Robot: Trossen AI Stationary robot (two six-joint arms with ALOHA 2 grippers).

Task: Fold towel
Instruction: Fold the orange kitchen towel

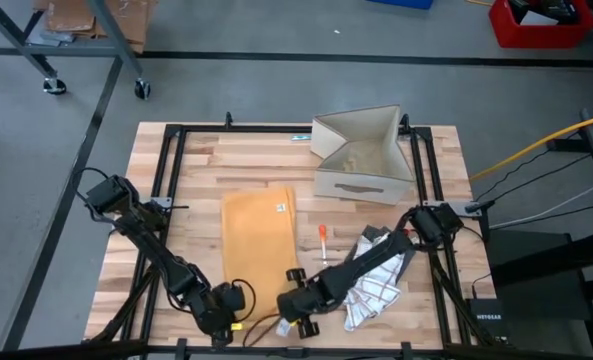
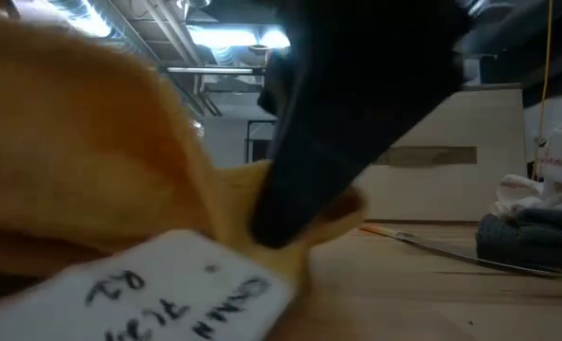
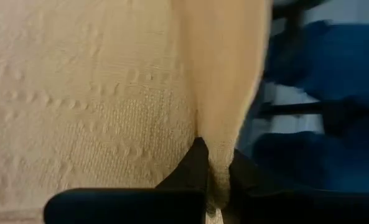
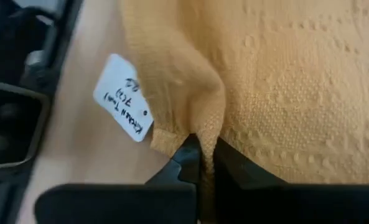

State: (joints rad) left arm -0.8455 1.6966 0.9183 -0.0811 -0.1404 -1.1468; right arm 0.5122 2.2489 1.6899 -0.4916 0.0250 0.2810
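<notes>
You have both grippers pinching the towel [image 1: 259, 240].

Most of it lies flat on the counter [image 1: 201, 160], near the box [image 1: 361, 155]. Left gripper [image 1: 238, 297] and right gripper [image 1: 294, 285] each have fingers clamped on a towel corner farthest from the box.

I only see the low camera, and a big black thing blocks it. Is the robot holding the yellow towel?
Observer: Yes. The left wrist view shows the left end effector shut on the towel edge.
Operator: And the other arm?
Observer: The right end effector is shut on the corner beside the white tag.
Operator: Is the towel flat?
Observer: From above, mostly: it lies as a long strip on the table, both arms at its near end.
</notes>
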